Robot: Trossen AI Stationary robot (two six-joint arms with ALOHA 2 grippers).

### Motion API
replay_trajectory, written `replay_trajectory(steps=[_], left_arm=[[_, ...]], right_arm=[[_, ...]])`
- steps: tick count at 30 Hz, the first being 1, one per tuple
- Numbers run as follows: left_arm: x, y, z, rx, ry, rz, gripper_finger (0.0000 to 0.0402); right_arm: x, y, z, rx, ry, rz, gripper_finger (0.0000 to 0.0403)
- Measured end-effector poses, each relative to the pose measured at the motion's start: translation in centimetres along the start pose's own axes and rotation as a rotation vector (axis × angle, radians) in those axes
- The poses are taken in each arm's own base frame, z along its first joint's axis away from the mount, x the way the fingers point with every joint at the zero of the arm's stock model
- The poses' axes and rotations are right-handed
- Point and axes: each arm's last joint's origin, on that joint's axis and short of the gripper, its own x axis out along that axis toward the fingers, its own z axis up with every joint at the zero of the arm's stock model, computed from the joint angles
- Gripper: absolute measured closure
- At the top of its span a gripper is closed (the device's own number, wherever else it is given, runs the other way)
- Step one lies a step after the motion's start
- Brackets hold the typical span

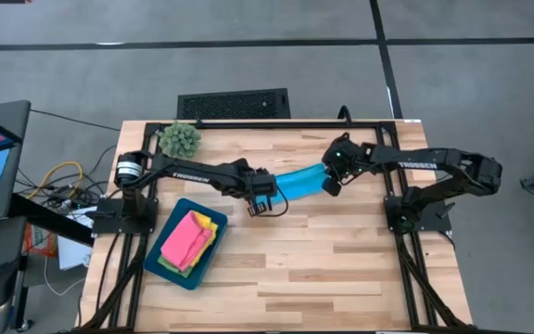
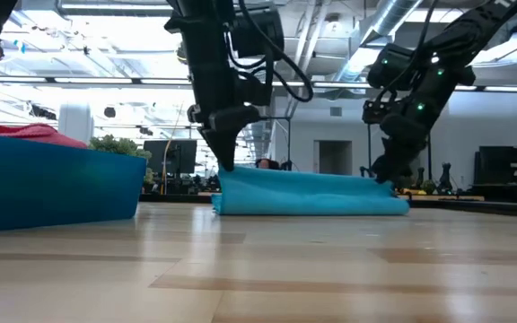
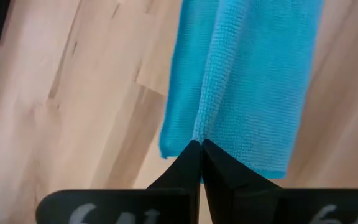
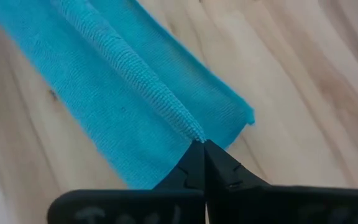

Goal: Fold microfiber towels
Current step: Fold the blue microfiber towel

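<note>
Stretching across the table's (image 1: pixel 341 278) middle in the high view, the light blue towel (image 1: pixel 299 180) spans left gripper (image 1: pixel 260 206) and right gripper (image 1: pixel 330 183); folded pink towel (image 1: pixel 189 237) lies on yellow and green ones in the teal tray (image 1: pixel 156 264). Both wrist views show fingers (image 3: pixel 188 162) pinched onto a towel end.

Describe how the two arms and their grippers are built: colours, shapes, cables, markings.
Both arms are black, jointed segments with white TROSSEN lettering along the forearms. The left gripper and right gripper each end in two slim black fingers tapering to a point. Black cables loop around the wrists, and small green lights glow on the right arm's wrist.
</note>
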Motion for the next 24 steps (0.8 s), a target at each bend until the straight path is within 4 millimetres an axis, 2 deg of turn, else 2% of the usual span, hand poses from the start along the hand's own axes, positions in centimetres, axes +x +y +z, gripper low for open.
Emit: replay_trajectory(steps=[9,24], left_arm=[[1.6,0.7,0.5,0.003,0.019,-0.022,0.0401],[1.8,0.8,0.1,0.001,0.033,0.004,0.0401]], right_arm=[[0.0,-0.6,0.2,-0.010,-0.030,-0.008,0.0387],[-0.1,-0.9,0.9,-0.023,-0.099,-0.019,0.0367]])
